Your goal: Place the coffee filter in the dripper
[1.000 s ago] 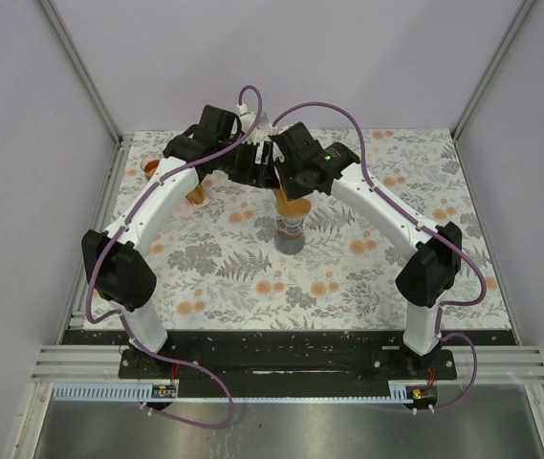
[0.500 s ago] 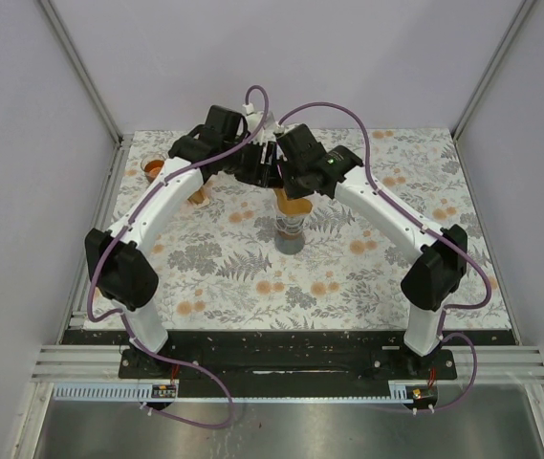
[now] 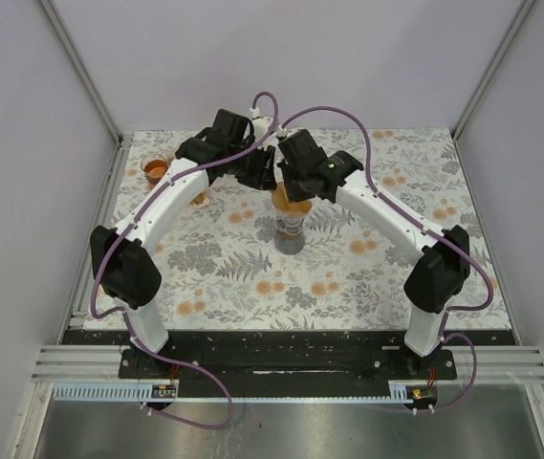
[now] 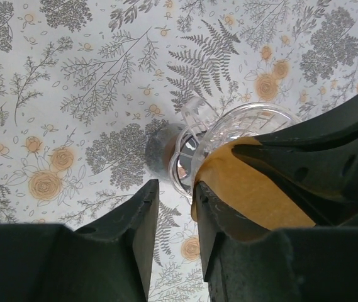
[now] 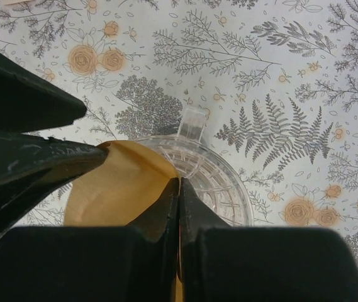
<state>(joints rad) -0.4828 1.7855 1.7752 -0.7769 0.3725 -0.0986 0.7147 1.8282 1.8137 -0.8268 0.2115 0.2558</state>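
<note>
Right wrist shows tan paper filter (image 5: 119, 185) against ribbed clear dripper (image 5: 216, 182).

Filter (image 5: 116, 189) hides dripper (image 5: 219, 182) left side; right tool (image 5: 179, 186) covers near rim.

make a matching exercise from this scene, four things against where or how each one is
Things:
1. brown paper coffee filter
2. clear ribbed plastic dripper
3. small orange round cup
4. left tool

Place or state:
A. near the far left corner of the floral table
B. a narrow gap, nothing in it
C. pinched by the shut right tool
D. partly under the filter, handle sticking out

Pairs: 1-C, 2-D, 3-A, 4-B
</note>
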